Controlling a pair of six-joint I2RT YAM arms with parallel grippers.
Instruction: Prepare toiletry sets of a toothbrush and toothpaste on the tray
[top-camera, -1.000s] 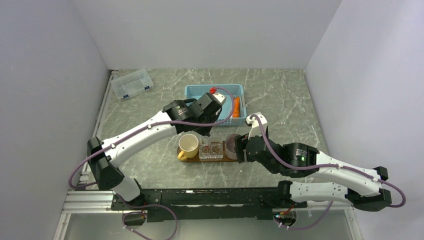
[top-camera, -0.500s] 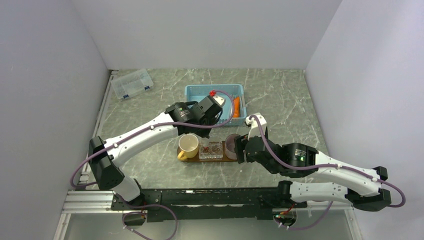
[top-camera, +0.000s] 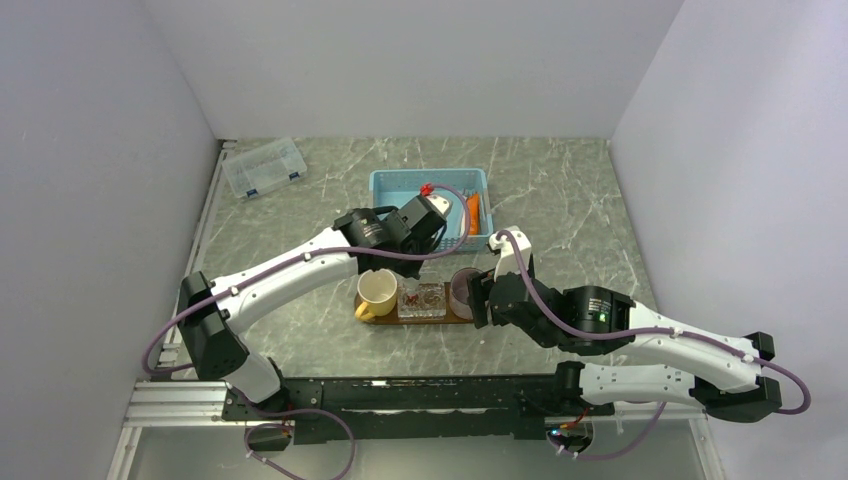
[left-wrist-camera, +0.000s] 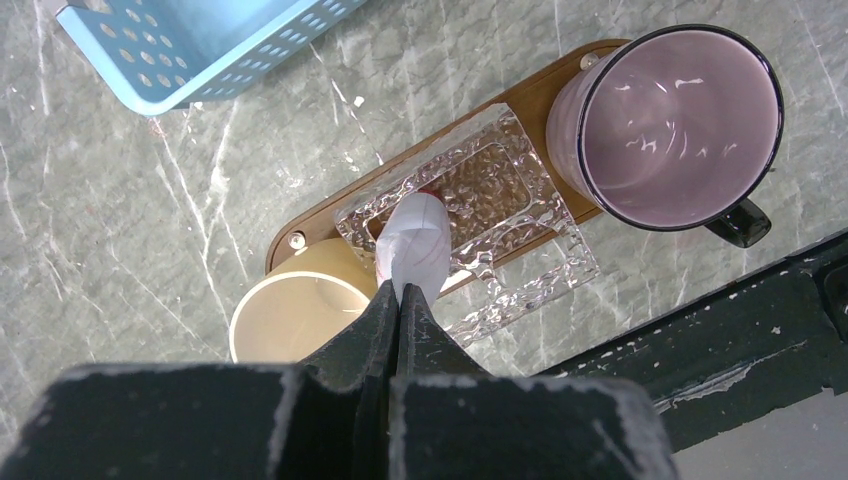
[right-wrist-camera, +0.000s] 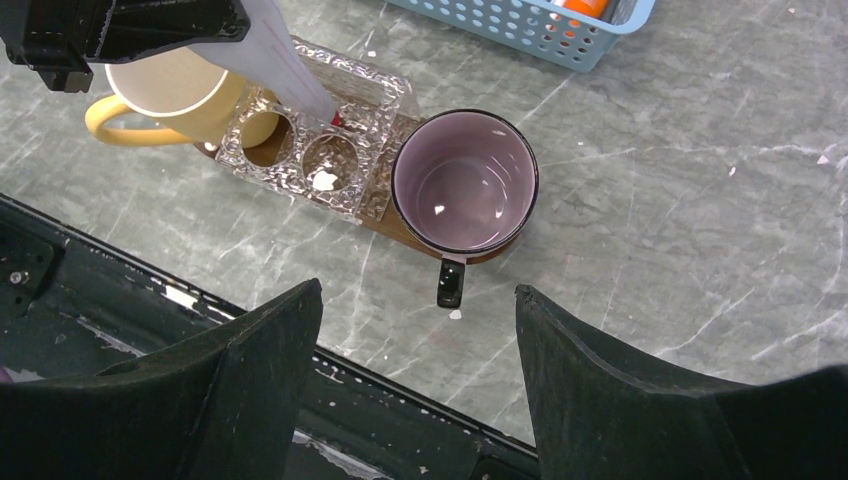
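Marble table, tray, clear holder under white tube, perhaps toothpaste

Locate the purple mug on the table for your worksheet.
In the top view, the purple mug stands on the right end of the tray, beside the clear holder, opposite the yellow mug.

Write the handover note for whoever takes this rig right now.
Left gripper: shut on a white tube, its red cap down at the clear holder on the tray.
Right gripper: open, empty, near the purple mug.
Done: no set complete; the purple mug is empty.
Left: place this tube, then fetch the rest from the blue basket, where an orange tube lies.
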